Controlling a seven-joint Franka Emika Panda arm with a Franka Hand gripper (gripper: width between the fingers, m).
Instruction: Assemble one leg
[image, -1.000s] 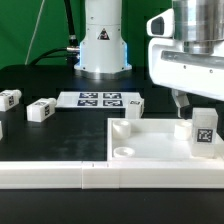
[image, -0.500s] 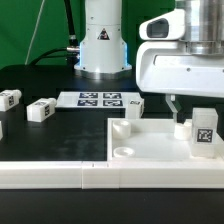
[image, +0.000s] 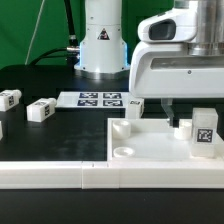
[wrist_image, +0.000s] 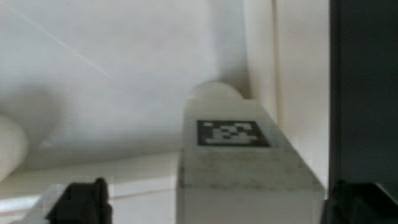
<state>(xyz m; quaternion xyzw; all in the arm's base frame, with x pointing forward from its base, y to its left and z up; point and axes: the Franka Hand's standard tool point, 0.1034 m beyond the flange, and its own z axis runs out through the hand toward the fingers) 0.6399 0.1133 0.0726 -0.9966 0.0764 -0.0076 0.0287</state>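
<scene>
One leg (image: 204, 133), a small chunky white block with a marker tag on its near face, stands upright on the right corner of the big white panel (image: 150, 145). My gripper (image: 175, 112) hangs just above the panel, with its open fingers on either side of that leg. In the wrist view the leg (wrist_image: 240, 150) shows between my two dark fingers (wrist_image: 80, 203), which are spread wide and do not touch it. The gripper (wrist_image: 222, 205) is open and empty.
Other loose legs lie on the black table (image: 41, 110), (image: 10, 98) and behind the panel (image: 133, 106). The marker board (image: 97, 99) lies in front of the robot base (image: 103, 45). A long white rail (image: 100, 176) runs along the front.
My gripper has turned nearly in place at the upright leg. The leg has stayed standing on the panel.
</scene>
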